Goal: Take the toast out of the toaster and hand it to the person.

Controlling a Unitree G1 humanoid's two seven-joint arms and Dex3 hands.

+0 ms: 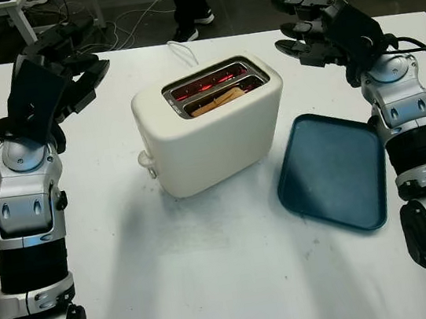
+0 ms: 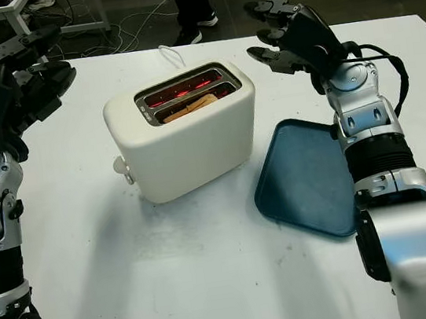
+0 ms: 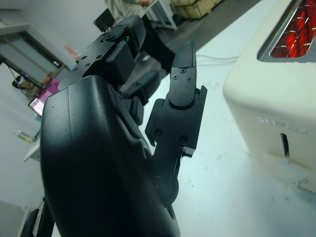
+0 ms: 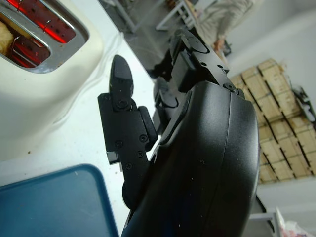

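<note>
Left eye view gives you the cream toaster (image 1: 212, 124) mid-table, its slots glowing red, with the toast (image 1: 217, 101) sunk in the nearer slot. Your left hand (image 1: 65, 65) hovers open and holding nothing, well off the toaster's left. Your right hand (image 1: 314, 30) hangs open too, near the toaster's right, above the far corner of the blue tray (image 1: 334, 170).
</note>
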